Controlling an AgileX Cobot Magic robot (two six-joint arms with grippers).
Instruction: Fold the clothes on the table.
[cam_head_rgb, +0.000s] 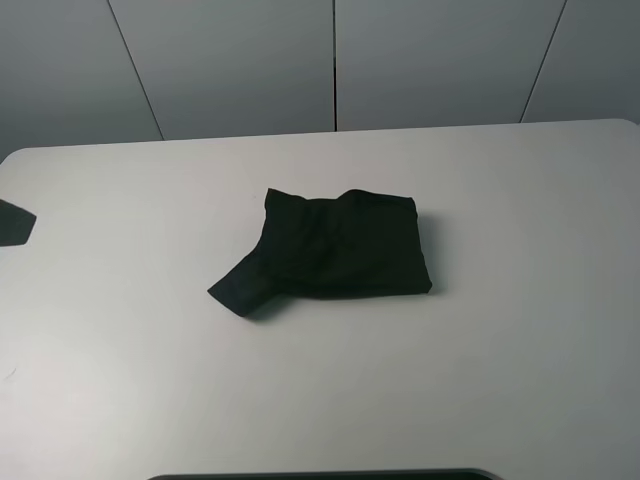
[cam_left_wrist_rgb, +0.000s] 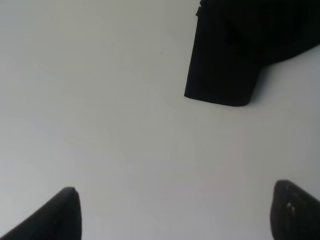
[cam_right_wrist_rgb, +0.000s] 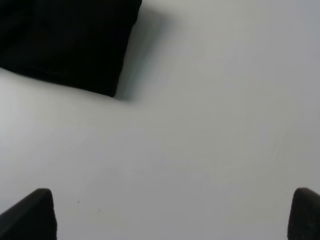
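The black T-shirt (cam_head_rgb: 340, 248) lies folded into a compact bundle in the middle of the white table (cam_head_rgb: 500, 380). One sleeve (cam_head_rgb: 242, 287) sticks out toward the front left. No print shows, only plain black cloth. The left wrist view shows that sleeve (cam_left_wrist_rgb: 220, 65) lying flat, well ahead of my left gripper (cam_left_wrist_rgb: 177, 215), which is open and empty above bare table. The right wrist view shows a corner of the bundle (cam_right_wrist_rgb: 65, 40), with my right gripper (cam_right_wrist_rgb: 170, 215) open and empty, clear of the cloth. Neither gripper touches the shirt.
A dark part of the left arm (cam_head_rgb: 15, 222) shows at the table's left edge. A dark strip (cam_head_rgb: 320, 474) runs along the bottom edge of the exterior view. Grey wall panels (cam_head_rgb: 330, 60) stand behind the table's far edge.
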